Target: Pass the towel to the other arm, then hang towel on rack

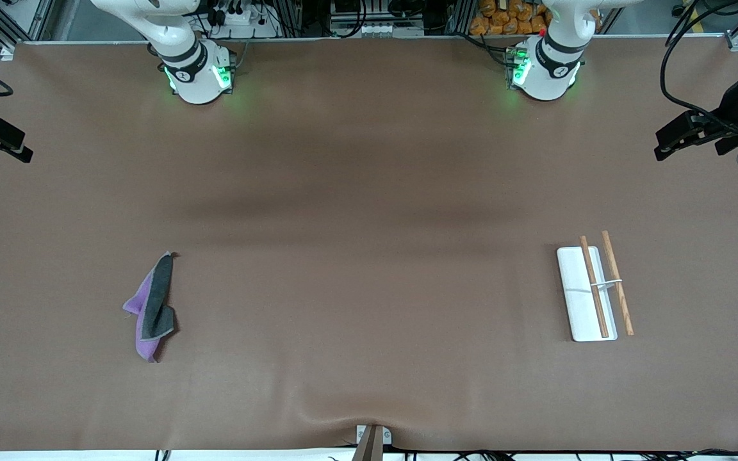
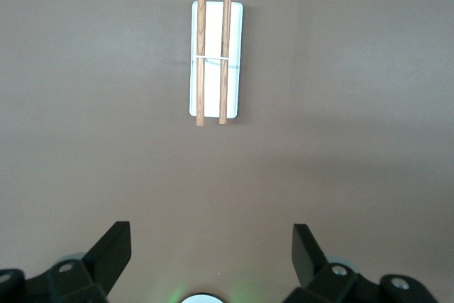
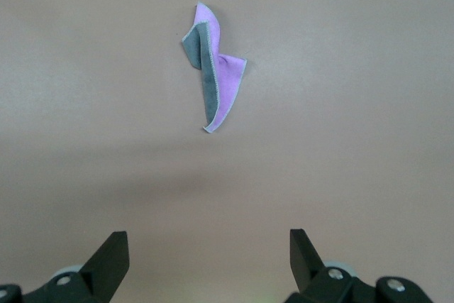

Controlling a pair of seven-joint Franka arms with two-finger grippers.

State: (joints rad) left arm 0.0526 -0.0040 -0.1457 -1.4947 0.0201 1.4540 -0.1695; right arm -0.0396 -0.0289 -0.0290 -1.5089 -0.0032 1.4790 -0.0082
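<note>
I see the towel (image 1: 154, 306) lying crumpled (purple under grey) toward the right arm's end, well apart from the rack (image 1: 593, 293). Both grippers, left (image 2: 211, 253) and right (image 3: 209, 252), wait high with fingers spread.

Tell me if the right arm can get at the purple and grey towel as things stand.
Probably yes. The crumpled purple and grey cloth towel lies alone on the brown table at the right arm's end, nothing on it, and the right claw hangs open above bare table.
</note>
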